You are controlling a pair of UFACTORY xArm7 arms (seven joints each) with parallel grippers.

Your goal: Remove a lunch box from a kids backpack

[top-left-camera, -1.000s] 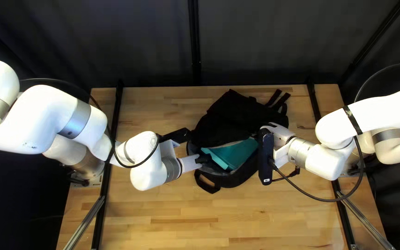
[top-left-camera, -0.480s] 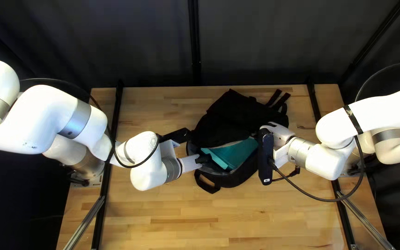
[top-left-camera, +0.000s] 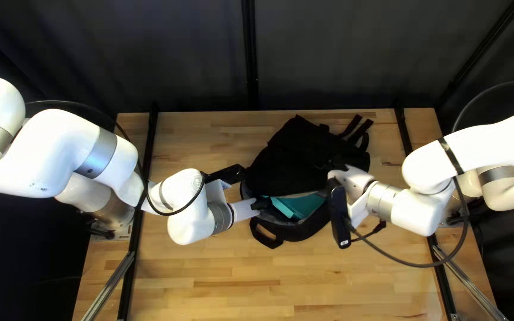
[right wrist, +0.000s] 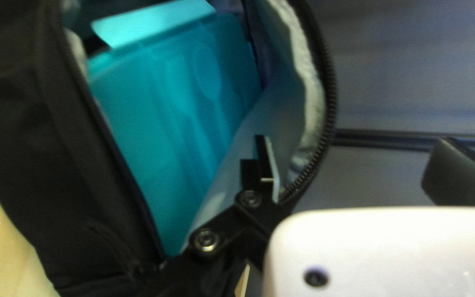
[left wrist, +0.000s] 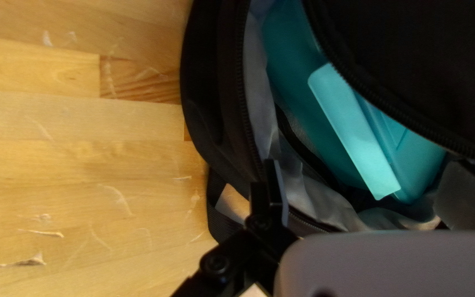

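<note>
In the top left view the black backpack (top-left-camera: 301, 154) lies with its mouth facing the near edge and the teal lunch box (top-left-camera: 301, 206) inside. My left gripper (top-left-camera: 262, 203) is at the mouth's left corner, my right gripper (top-left-camera: 351, 181) at its right side, fingertips hidden. The left wrist view shows my left gripper (left wrist: 366, 184) open, one finger over the zippered rim, the lunch box (left wrist: 353, 132) ahead. In the right wrist view my right gripper (right wrist: 364, 165) is open, one finger inside the opening, the other outside; the zippered flap edge (right wrist: 325, 104) runs between them, beside the lunch box (right wrist: 177, 121).
Backpack straps (top-left-camera: 358, 131) lie toward the table's far right. A loop handle (top-left-camera: 266, 236) sticks out at the near side of the bag, on the wooden table (top-left-camera: 239, 279). A black cable (top-left-camera: 411, 261) hangs from my right arm in a loop.
My right gripper has shifted slightly left and tilted. The upper flap has come down over more of the lunch box, so less teal shows. My left arm has stayed still.
</note>
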